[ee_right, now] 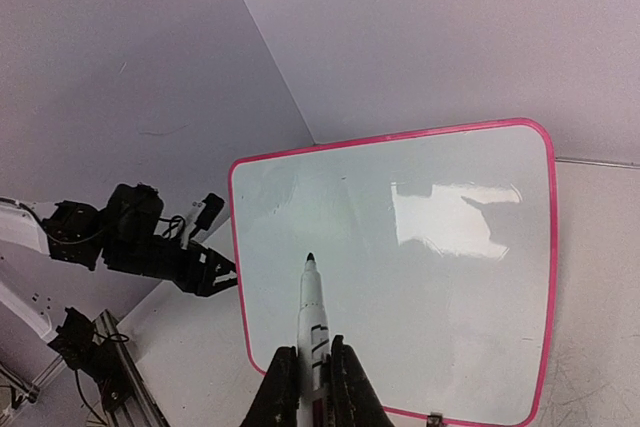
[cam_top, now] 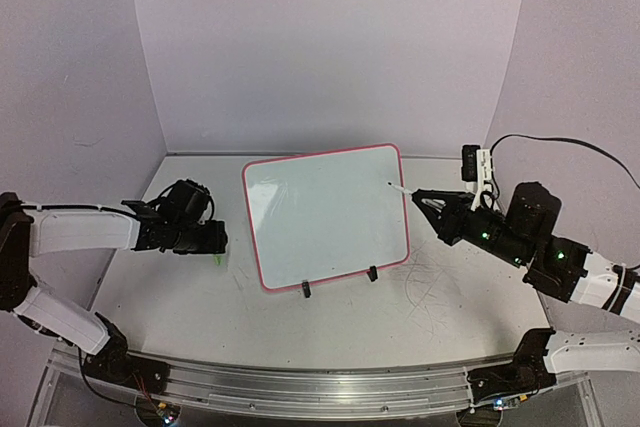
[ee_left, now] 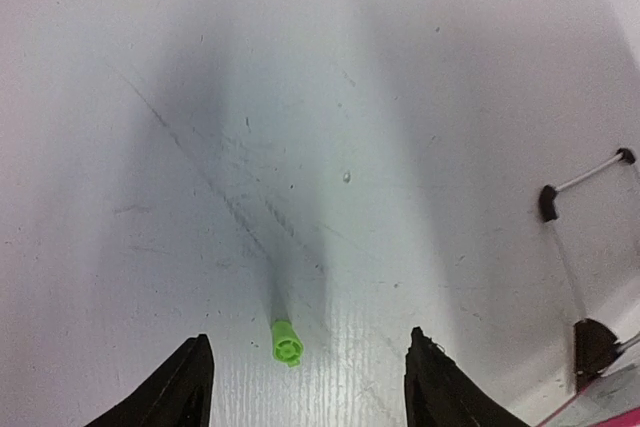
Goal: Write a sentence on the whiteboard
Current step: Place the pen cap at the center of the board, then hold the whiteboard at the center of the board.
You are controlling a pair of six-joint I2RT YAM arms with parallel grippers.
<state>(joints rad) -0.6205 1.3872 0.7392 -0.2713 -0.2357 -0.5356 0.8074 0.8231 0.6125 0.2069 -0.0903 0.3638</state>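
**Top view:** whiteboard (cam_top: 325,215) propped at centre of tabletop (cam_top: 450,317), face plain white. At its 3 o'clock, right pincer (cam_top: 418,197) clamped on white marker (cam_top: 398,188), tip at board's right rim. At 9 o'clock, left pincer (cam_top: 218,241) held clear of board.

**Left wrist view:** fingers (ee_left: 190,387) spread wide. Green cap (ee_left: 286,342) seen on tabletop between them, touched by neither.

**Right wrist view:** marker tip shown over board's lower-left area; contact cannot be told.

Pretty clearly a robotics lab setup, not a home: scuffed white desk (cam_top: 180,297) with plain backdrop panels (cam_top: 330,37) walling off the far edge and both side edges, plus an aluminium rail (cam_top: 300,384) along the near edge holding two robot arms (cam_top: 80,232).
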